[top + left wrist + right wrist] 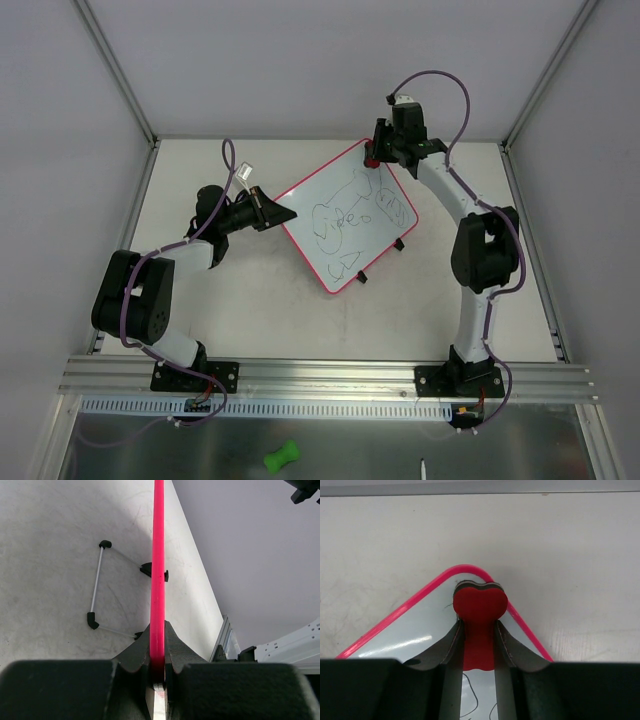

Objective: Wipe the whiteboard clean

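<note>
Pinching whiteboard rim, left jaws; right jaws' eraser at corner.

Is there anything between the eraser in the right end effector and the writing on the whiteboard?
Nothing visible. The right end effector holds the eraser at the whiteboard's far corner; open board runs from there to the writing. The left end effector clamps the board's edge, off the marks.

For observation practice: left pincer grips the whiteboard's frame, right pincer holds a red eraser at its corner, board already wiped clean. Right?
Not clean: the top view shows scribbles across the whiteboard. The left pincer on the frame and the right pincer with the red eraser at the corner stand.
</note>
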